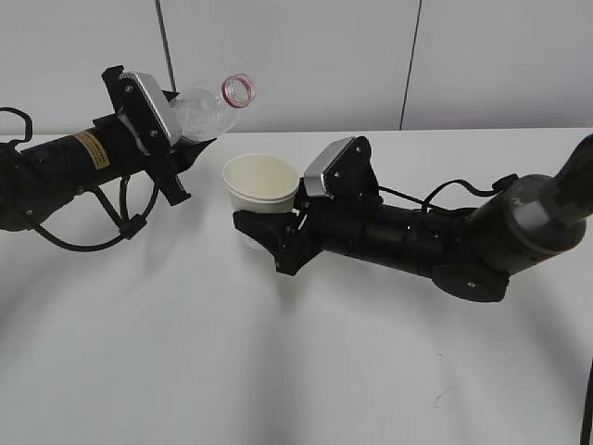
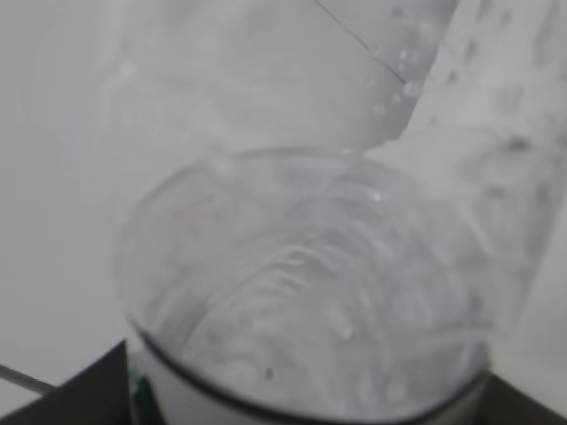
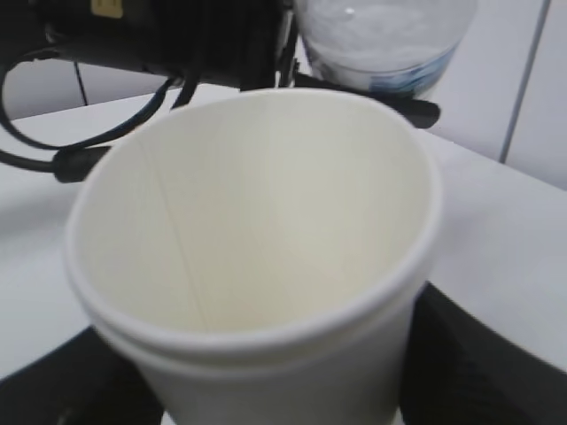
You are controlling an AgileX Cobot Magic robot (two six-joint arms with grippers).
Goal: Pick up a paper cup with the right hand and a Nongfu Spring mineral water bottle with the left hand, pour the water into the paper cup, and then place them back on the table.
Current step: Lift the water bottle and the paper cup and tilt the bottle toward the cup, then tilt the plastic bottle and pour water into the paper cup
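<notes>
**Bottle mouth held short of the cup rim**

Nongfu Spring mineral water bottle [image 1: 211, 109] is held tilted in the left hand [image 1: 162, 153], well above the table [image 1: 278, 371], with its open mouth and red neck ring pointing up and to the right. The bottle body is clamped by the left gripper. The paper cup [image 1: 260, 188] is held lifted off the table by the right hand [image 1: 278, 243], whose fingers are closed around the cup's lower wall; the cup is tipped slightly away from the bottle. In the right wrist view the cup's inside [image 3: 266, 212] appears dry and empty.

Several risks are judged from this pose. The bottle mouth is seen up and to the left of the cup rim rather than clearly over the opening, so water could be spilled onto the table if the tilt is increased before the two are brought together. The cup is thin and could be crushed or squeezed oval by too firm a grip, or could slip once weight is added. Spilled water could also be thrown onto the right hand below.

No brand name can be read. The bottle's label is hidden by the gripper; only a blue-green edge is glimpsed in the right wrist view. A yellow label [image 1: 90, 147] with illegible dark print is seen on the left arm.
</notes>
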